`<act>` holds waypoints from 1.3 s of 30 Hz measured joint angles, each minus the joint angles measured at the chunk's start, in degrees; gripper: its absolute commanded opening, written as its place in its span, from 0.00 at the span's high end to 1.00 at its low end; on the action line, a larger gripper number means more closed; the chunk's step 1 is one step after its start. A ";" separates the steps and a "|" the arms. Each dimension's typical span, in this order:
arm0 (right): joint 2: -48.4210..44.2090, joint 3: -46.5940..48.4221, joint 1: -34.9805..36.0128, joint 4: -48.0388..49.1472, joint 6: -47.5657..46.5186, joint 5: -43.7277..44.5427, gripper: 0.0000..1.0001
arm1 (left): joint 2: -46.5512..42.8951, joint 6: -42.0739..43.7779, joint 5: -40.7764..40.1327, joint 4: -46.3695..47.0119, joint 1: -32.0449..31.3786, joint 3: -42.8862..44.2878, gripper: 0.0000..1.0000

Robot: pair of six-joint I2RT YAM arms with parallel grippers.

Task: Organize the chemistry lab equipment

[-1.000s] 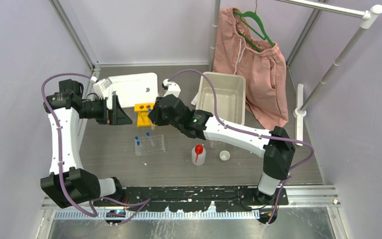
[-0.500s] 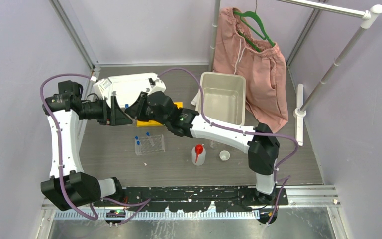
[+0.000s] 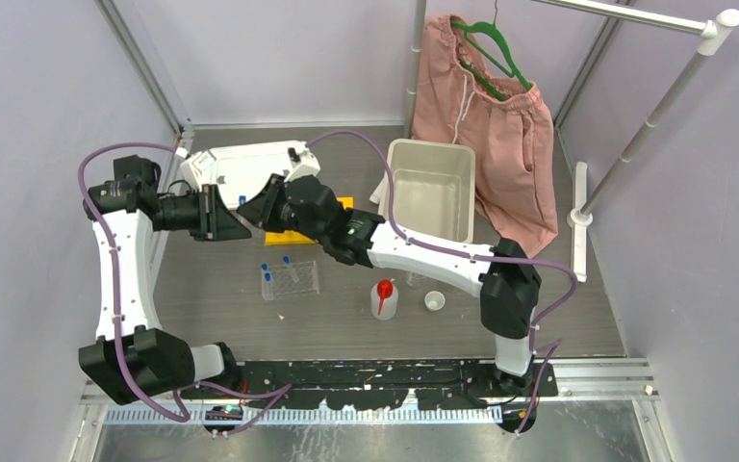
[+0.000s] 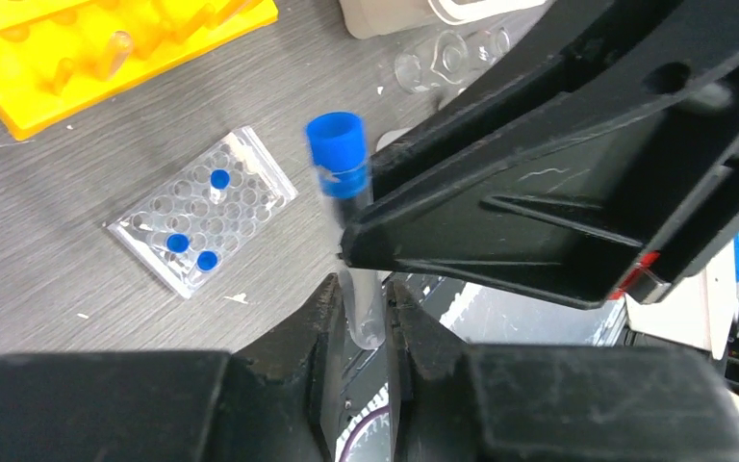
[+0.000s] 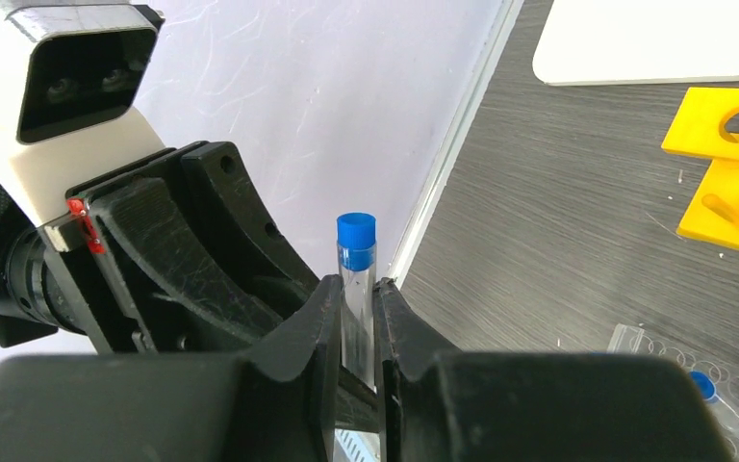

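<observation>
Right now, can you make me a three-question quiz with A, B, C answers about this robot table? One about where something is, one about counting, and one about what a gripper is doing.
1. Where is the red-spouted squeeze bottle?
A) on the table, between the clear grid rack and the tiny white cup
B) up in a gripper
C) lying inside that rack

2. How many blue caps show in the clear grid rack?
A) one
B) six
C) three

3. The right gripper is...
A) wide open
B) shut on a blue-capped tube
C) shut on the squeeze bottle

Answers:
1 A, the top view shows it standing between those two.
2 C, the left wrist view shows three caps.
3 B, the right wrist view shows it pinching the tube.
</observation>
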 measured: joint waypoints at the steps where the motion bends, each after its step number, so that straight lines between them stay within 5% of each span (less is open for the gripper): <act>1: 0.00 0.00 0.00 0.02 -0.04 0.02 0.92 | 0.02 0.00 -0.13 0.04 0.02 0.00 0.89; 7: 0.15 1.49 0.00 -2.56 -0.50 0.24 0.55 | 0.11 0.20 -0.90 0.11 0.33 0.00 0.99; 12: 0.52 7.23 -0.55 -11.93 -2.75 -0.33 0.45 | 0.13 1.60 -1.05 0.13 0.33 0.00 1.00; 23: 4.11 17.68 -5.14 -24.37 -6.12 -13.35 0.49 | -1.16 7.61 -1.44 -0.85 -0.20 0.00 1.00; 39: 7.45 23.17 -5.42 -29.55 -8.90 -19.80 0.73 | -2.05 13.49 -1.77 -4.52 -1.86 -0.24 1.00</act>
